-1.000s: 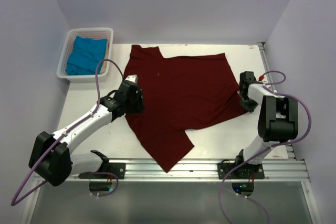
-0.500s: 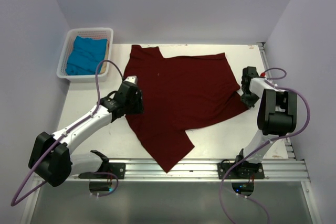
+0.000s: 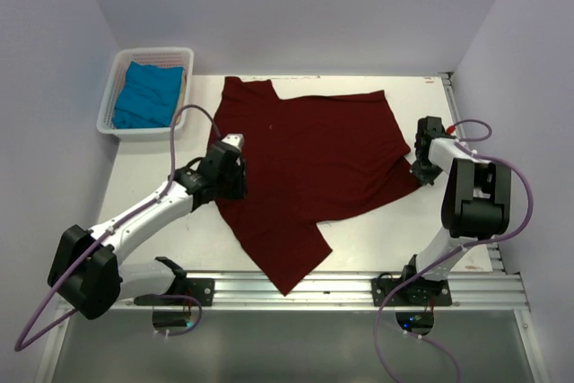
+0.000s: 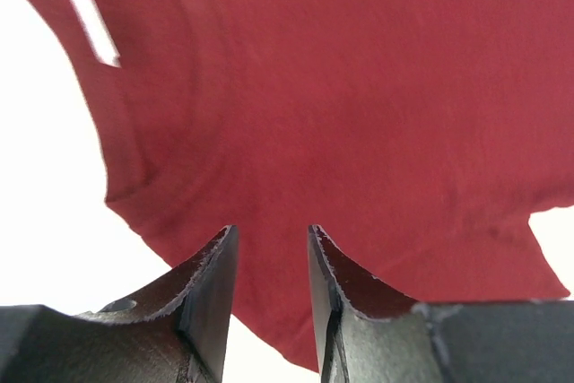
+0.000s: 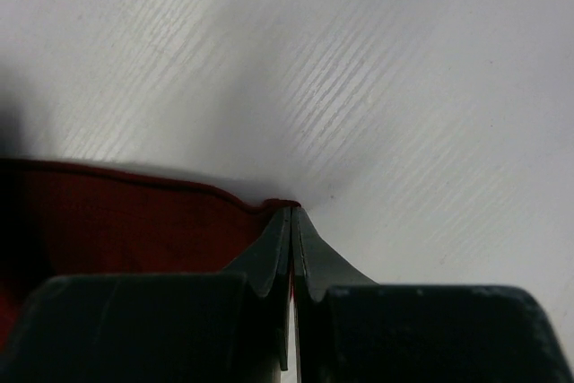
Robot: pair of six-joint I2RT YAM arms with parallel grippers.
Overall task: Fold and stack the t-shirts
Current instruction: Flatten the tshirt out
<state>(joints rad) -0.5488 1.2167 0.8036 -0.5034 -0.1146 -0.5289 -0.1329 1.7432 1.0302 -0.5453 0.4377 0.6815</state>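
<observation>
A dark red t-shirt [image 3: 309, 163] lies spread flat on the white table; it also fills the left wrist view [image 4: 359, 87]. My left gripper [image 3: 235, 172] hovers over the shirt's left edge, near the collar, with its jaws open and nothing between them [image 4: 269, 248]. My right gripper [image 3: 420, 154] is at the shirt's right edge, shut on the hem of the red t-shirt [image 5: 134, 213]. A blue t-shirt [image 3: 143, 93] lies in the white basket [image 3: 112, 105] at the back left.
The basket stands in the back left corner against the wall. Purple walls close in the table on three sides. An aluminium rail [image 3: 359, 289] with both arm bases runs along the near edge.
My left gripper has shifted a little to the right, further onto the shirt's left edge. My right gripper has edged slightly back at the shirt's hem.
</observation>
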